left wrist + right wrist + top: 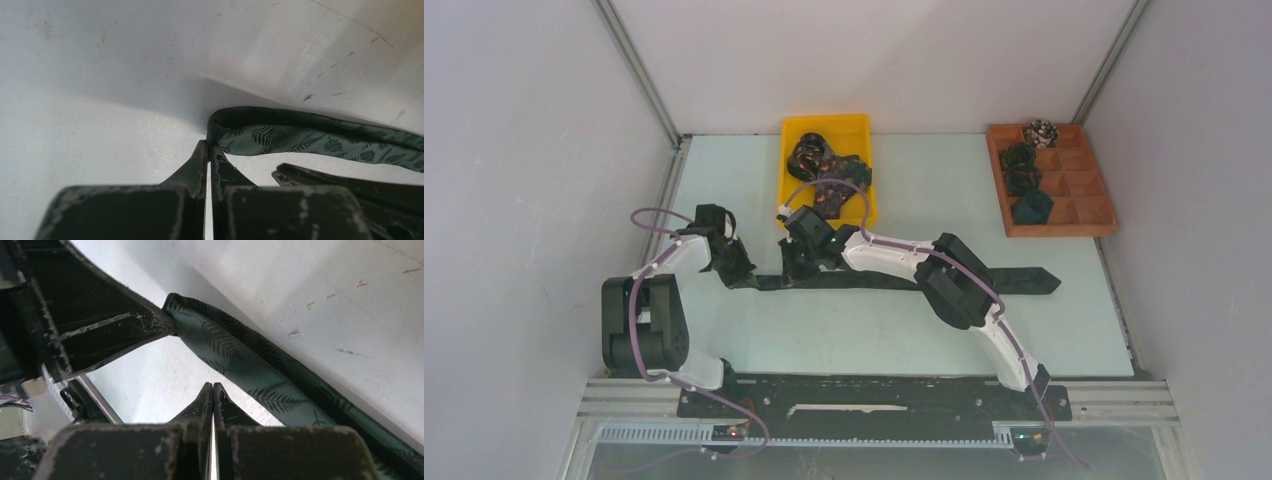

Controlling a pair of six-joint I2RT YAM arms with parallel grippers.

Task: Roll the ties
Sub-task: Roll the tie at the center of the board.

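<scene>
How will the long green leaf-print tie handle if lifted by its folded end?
Probably floppy: the green leaf-print fabric tie curls over softly at its end and lies flat. Likely light: thin cloth. Pushed, it would probably bunch, not slide.

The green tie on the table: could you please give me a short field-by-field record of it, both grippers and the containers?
tie: green, leaf-patterned, stretched across the table, pointed end to the right
left gripper: fingers together at the tie's folded left end; pinch unclear
right gripper: fingers together, holding nothing, beside the tie
yellow bin: holds loose ties
wooden tray: holds rolled ties in some compartments
</scene>
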